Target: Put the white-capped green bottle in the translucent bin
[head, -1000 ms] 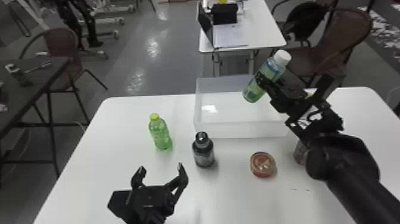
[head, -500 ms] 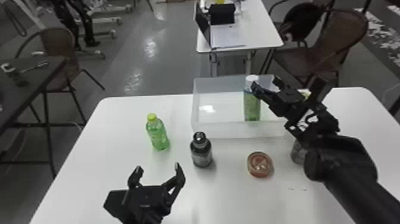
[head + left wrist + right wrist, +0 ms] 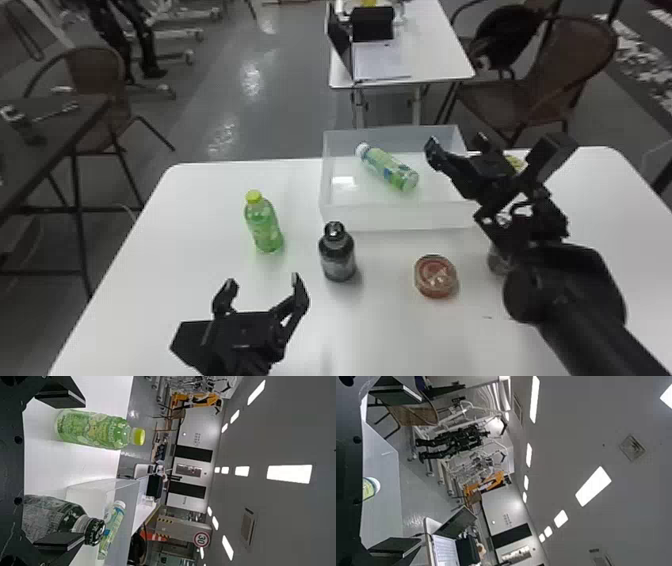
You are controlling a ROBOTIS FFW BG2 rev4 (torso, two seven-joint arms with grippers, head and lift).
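1. The white-capped green bottle (image 3: 387,167) lies on its side inside the translucent bin (image 3: 390,216), cap toward the far left, base toward the near right. I'd call the placing done; what I have in hand now is getting the arm out cleanly.
2. My right gripper (image 3: 492,150) is at the bin's right side, fingers spread wide with nothing between them, well apart from the bottle.
3. I'd leave those fingers as they are and lift before drawing back. A low sideways sweep could catch the bin's wall and drag it, or nudge the bottle into a roll.
4. I'd watch the wrist and forearm as much as the tips: a squat jar (image 3: 498,261) sits partly hidden by the arm, and a yellow-green item (image 3: 514,162) shows just past the gripper. The red-topped tub (image 3: 436,276) is near my way back too, so height first, then a slow retreat.
5. As for pose, the right arm comes in from the lower right and angles forward over the table (image 3: 375,330), its gripper raised above the tabletop.
6. My left gripper (image 3: 263,281) waits empty at the near side, fingers well apart, short of the yellow-capped bottle (image 3: 265,227) and the dark bottle (image 3: 337,255). I'd leave it parked.
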